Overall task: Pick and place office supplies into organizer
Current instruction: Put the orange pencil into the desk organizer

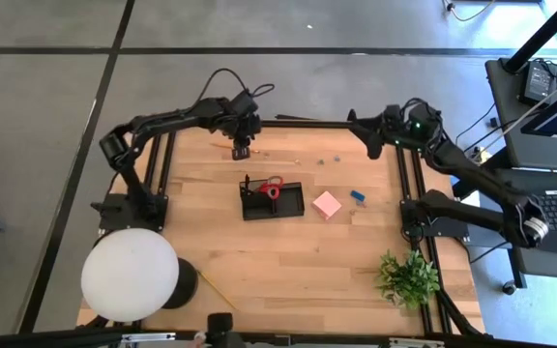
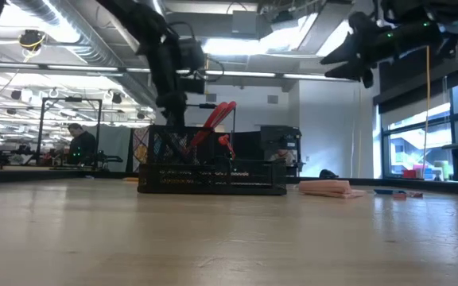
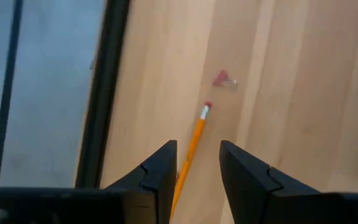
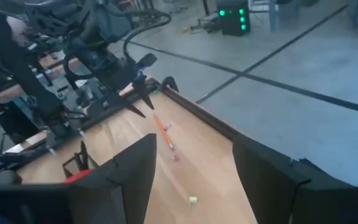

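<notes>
A yellow pencil [image 3: 193, 140] with a pink eraser end lies flat on the wood near the table's far edge. My left gripper [image 3: 195, 163] hangs open above it, pointing steeply down, one finger to each side of the pencil's line and clear of it. The black organizer [image 1: 290, 208] stands mid-table with red-handled scissors [image 1: 273, 188] upright in it. A pink sticky-note block [image 1: 327, 204] and a small blue piece [image 1: 358, 196] lie flat to its right. My right gripper [image 1: 355, 123] is open in the air over the far right corner, holding nothing.
A large white round lamp [image 1: 129, 274] stands at the near left, with another pencil [image 1: 216, 290] beside it. A green plant [image 1: 406, 277] stands at the near right. Small bits [image 1: 329, 159] lie near the far edge. The black table frame [image 3: 101, 99] runs close beside the pencil.
</notes>
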